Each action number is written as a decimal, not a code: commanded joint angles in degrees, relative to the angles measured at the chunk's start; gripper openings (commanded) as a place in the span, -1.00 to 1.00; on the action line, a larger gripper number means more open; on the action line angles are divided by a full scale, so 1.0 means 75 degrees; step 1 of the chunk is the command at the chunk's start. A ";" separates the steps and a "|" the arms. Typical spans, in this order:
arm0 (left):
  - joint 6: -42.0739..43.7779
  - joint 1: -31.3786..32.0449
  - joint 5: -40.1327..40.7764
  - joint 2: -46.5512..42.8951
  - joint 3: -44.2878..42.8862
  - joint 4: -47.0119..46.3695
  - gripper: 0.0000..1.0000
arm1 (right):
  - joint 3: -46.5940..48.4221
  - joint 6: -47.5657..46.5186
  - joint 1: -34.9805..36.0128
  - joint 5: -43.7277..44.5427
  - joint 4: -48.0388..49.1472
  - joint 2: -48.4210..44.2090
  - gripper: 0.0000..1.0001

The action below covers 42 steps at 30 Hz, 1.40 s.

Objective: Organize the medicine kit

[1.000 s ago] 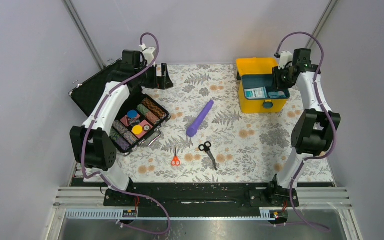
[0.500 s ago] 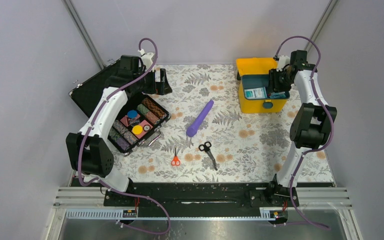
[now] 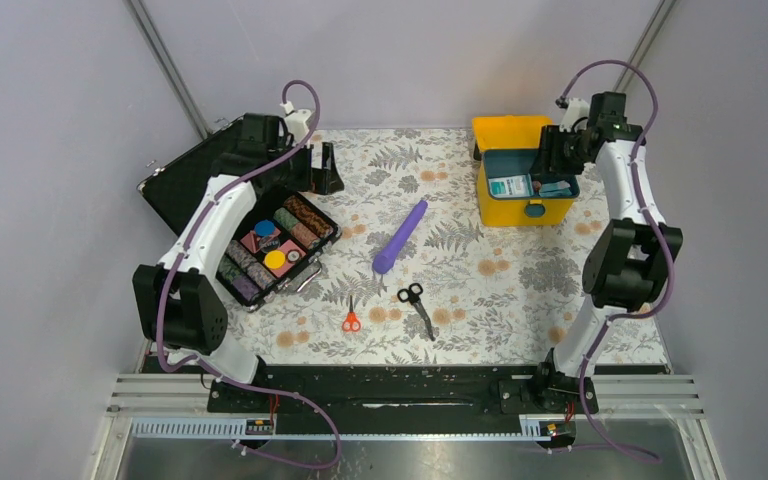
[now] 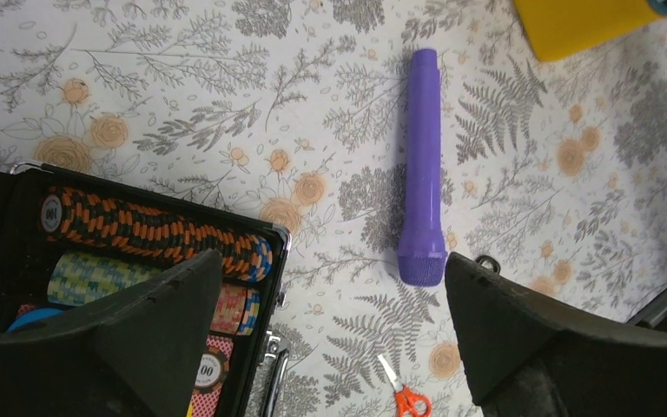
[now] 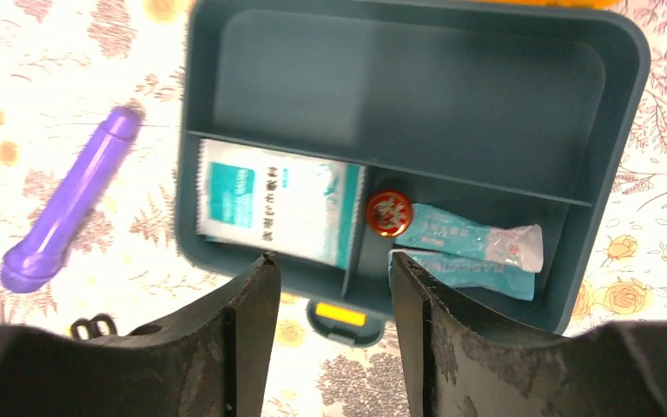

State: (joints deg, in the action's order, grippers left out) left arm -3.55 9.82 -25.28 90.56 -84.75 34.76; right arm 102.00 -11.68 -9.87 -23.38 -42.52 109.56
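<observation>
The medicine kit (image 3: 520, 210) is a yellow case standing open at the back right, its lid tipped back. Its teal tray (image 5: 193, 104) holds a white and teal sachet (image 5: 274, 211), a small red-capped jar (image 5: 388, 213) and teal sachets (image 5: 469, 239); the large back compartment is bare. My right gripper (image 3: 550, 162) hangs over the tray, open and empty, and in the right wrist view (image 5: 332, 261) it sits above the front rim and latch. My left gripper (image 3: 322, 168) is open and empty at the back left, and in the left wrist view (image 4: 332, 261) it is high above the cloth.
A purple cylinder (image 3: 400, 235) lies mid-table, also in the left wrist view (image 4: 423, 165). Small orange scissors (image 3: 351, 320) and black scissors (image 3: 417, 303) lie nearer the front. An open black case of colourful rolls (image 3: 270, 245) stands at the left.
My right wrist has shifted a little over the kit, first left and then back right. My left gripper has dropped slightly. No object has moved.
</observation>
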 commanded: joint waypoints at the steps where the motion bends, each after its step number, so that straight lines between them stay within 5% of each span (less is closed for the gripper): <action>1: 0.1297 0.0199 -0.0524 -0.0209 0.0121 0.0570 0.98 | -0.0197 0.0178 0.0059 -0.0647 0.0164 -0.1099 0.13; 6: 0.2665 0.0721 -0.0514 -0.0021 0.0148 0.1699 0.98 | -0.0900 -0.0311 0.0562 -0.0741 0.0139 -0.1670 0.13; 20: 0.0887 0.0728 -0.0007 -0.0113 0.0364 0.1018 0.80 | -0.2929 -0.0224 0.3173 -0.0287 0.0537 -0.2302 0.13; 29: -0.0452 0.0734 0.0543 -0.1981 0.2302 -0.2238 0.83 | -0.3380 -0.0190 0.3686 0.0146 0.0229 -0.2433 0.15; 37: -0.1148 0.0733 -0.0288 -0.1994 0.3001 -0.2979 0.82 | -0.3533 0.0288 0.3759 0.1153 0.0211 -0.2531 0.29; 42: 0.0116 0.0733 -0.1064 -0.0968 0.1626 -0.0921 0.79 | -0.4031 0.1126 0.3759 0.1370 0.0744 -0.3176 0.32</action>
State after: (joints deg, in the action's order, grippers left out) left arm -8.40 15.40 -28.12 78.17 -64.25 19.73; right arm 74.15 -9.52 17.87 -16.05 -39.68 91.90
